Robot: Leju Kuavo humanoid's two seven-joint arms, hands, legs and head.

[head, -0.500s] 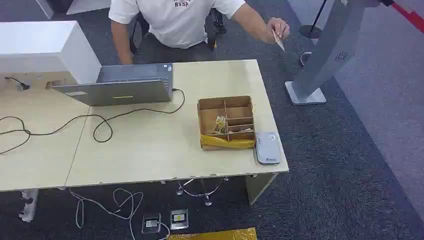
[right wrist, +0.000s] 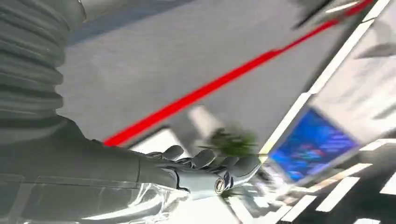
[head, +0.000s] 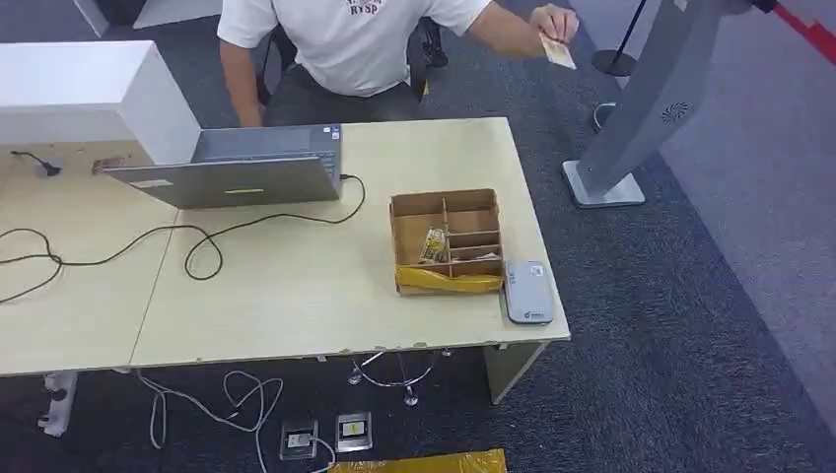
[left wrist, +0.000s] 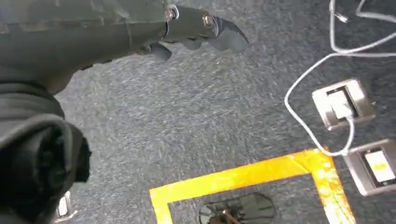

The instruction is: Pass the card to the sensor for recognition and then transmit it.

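Observation:
A person in a white shirt sits behind the table and holds a pale card (head: 558,53) out in a raised hand (head: 550,24) beyond the table's far right corner. The grey card sensor (head: 526,291) lies flat near the front right edge of the table (head: 296,296), beside a wooden compartment box (head: 446,239). My left hand (left wrist: 196,32) hangs over grey carpet with its fingers stretched out and nothing in them. In the right wrist view my right hand (right wrist: 205,170) is lifted, fingers extended, also holding nothing.
A laptop (head: 232,168) with a black cable (head: 197,246) stands at the back of the table, next to a white box (head: 89,94). A grey stand's base (head: 601,187) sits on the carpet to the right. Floor sockets (head: 335,434) and white cables lie under the table front.
The person's hand has risen and moved slightly right with the card. The table items stay put.

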